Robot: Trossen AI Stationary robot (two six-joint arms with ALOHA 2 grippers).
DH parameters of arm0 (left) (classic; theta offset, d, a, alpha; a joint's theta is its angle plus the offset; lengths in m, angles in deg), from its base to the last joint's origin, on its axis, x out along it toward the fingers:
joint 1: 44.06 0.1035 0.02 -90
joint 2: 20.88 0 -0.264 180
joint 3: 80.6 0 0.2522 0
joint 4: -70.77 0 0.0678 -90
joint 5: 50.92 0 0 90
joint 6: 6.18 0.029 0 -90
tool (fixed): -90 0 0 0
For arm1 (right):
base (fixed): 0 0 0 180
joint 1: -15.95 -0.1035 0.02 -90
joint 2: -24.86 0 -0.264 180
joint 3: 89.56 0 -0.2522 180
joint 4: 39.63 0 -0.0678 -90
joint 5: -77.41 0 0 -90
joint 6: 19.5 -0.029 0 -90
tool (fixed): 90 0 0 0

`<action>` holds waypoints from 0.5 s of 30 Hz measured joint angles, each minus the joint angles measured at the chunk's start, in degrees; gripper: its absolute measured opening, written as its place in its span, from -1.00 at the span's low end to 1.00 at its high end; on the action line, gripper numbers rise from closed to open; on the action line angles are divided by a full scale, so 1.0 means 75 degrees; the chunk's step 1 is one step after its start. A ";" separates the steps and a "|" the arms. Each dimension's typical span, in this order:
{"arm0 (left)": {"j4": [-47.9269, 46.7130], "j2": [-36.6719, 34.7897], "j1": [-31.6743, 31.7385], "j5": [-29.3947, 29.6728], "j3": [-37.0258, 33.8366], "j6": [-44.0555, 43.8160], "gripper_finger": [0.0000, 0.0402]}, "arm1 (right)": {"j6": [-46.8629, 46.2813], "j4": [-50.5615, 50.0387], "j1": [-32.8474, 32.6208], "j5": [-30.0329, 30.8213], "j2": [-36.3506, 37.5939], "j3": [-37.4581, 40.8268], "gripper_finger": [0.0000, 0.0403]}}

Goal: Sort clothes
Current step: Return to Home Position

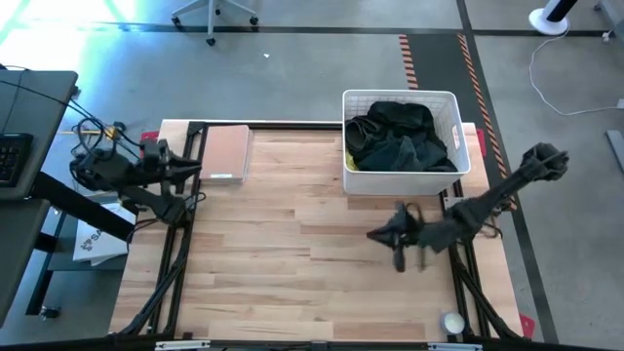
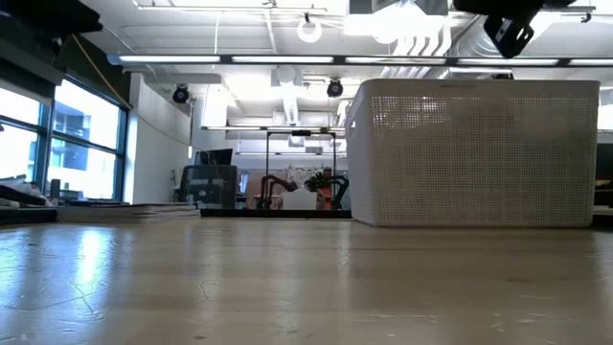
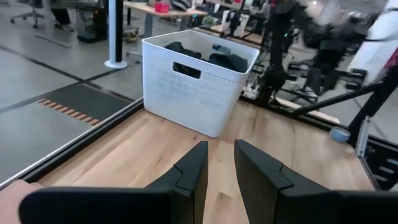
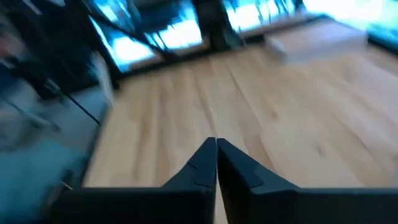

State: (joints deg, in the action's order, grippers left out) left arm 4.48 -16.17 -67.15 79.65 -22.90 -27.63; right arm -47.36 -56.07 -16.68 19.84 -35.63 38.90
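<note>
The clothes lie in the white bin. My right gripper hangs near it, pressed together. My left gripper waits at the table's left edge, slightly spread.

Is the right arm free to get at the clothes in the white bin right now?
Probably yes. The right gripper, shut and empty, hangs over the table near the white bin, whose open top leaves the clothes exposed. Nothing stands between them, though it must open first.

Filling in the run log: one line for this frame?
white laundry bin: table top-right, holds clothes | left gripper: table's left edge, slightly open, empty | right gripper: over table near bin, shut, empty
</note>
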 joint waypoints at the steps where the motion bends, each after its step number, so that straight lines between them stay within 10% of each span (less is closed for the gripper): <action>1: -0.0003 -0.0178 0.0000 -0.0016 -0.0088 0.0027 -0.62 | 0.0282 0.0604 0.0123 -0.0187 0.0404 0.0435 -0.97; 15: 0.1240 -0.0585 -0.0134 0.0448 -0.0537 0.1420 -0.62 | 0.0968 0.4779 0.3500 -0.4099 0.4435 0.4369 -1.00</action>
State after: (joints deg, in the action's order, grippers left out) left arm 13.78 -20.56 -68.15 83.01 -26.92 -16.99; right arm -40.10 -20.22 9.57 -10.90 -2.36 71.67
